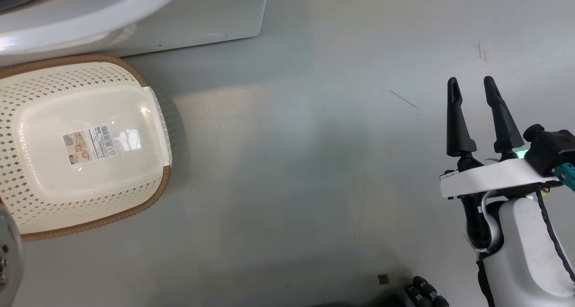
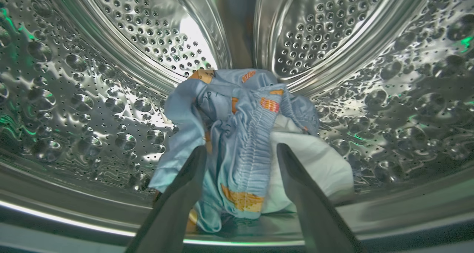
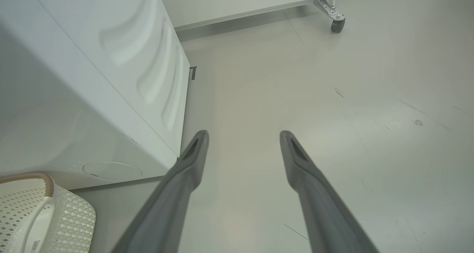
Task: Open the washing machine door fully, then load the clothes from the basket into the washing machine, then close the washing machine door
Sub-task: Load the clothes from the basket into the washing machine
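The left pincer (image 2: 240, 153) is inside the washer's steel drum (image 2: 92, 108), its two dark fingers spread wide and pinching nothing. The clothes (image 2: 240, 134) lie in a heap on the drum's bottom, just past the fingertips and partly between them: a light blue garment with orange prints on top, its gathered waistband running down the middle, and a pale cream piece (image 2: 314, 160) beneath it on the right. I cannot tell whether the fingers touch the cloth.

The right pincer (image 1: 471, 84) hangs low over the grey floor (image 1: 314, 163), well off to the right of the washer (image 1: 202, 24), fingers spread and holding nothing. From its wrist, the washer's white side panel shows to the left, and a castor (image 3: 337, 24) stands far back on the floor.

The basket (image 1: 58, 77) sits on the floor right against the washer's front, its brown rim near the base. Its smooth bottom shows, with the label sticker (image 1: 90, 144) in the middle.
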`<state>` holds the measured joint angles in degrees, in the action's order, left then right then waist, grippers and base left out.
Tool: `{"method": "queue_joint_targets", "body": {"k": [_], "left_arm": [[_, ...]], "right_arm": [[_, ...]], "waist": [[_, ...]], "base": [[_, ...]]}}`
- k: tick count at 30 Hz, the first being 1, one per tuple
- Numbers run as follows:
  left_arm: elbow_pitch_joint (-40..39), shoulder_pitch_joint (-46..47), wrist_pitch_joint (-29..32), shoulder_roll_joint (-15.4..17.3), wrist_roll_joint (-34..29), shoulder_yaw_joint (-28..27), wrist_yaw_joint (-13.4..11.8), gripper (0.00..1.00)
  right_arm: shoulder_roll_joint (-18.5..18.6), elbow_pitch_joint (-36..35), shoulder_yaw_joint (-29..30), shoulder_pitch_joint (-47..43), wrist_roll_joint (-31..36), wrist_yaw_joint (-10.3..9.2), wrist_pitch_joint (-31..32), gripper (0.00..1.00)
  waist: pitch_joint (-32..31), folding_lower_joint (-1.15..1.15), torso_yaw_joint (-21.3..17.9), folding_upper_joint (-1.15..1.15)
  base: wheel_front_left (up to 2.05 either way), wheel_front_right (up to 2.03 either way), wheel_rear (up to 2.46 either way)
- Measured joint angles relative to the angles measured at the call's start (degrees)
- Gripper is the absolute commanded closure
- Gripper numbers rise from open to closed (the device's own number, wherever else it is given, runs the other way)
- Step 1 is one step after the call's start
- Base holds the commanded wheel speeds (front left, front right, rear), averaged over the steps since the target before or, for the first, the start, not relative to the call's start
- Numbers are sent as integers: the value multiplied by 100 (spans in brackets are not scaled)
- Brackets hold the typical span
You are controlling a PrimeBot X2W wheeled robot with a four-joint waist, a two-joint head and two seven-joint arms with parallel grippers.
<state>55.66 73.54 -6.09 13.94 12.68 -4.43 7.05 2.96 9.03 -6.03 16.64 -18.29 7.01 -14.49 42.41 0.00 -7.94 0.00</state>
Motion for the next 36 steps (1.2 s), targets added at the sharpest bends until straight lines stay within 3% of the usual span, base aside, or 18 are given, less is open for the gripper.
{"method": "queue_joint_targets", "body": {"k": [22,36], "left_arm": [[276,-1171,-730,-190,48,100,5,0],[-325,-2209,-835,-211,2,176,7,0]], "right_arm": [[52,247,-85,-162,88,0,0,0],[52,354,-221,-404,133,0,0,0]], "waist": [[-1095,0,134,0],[-1890,0,128,0]], "base": [[0,0,0],[0,0,0]]}}
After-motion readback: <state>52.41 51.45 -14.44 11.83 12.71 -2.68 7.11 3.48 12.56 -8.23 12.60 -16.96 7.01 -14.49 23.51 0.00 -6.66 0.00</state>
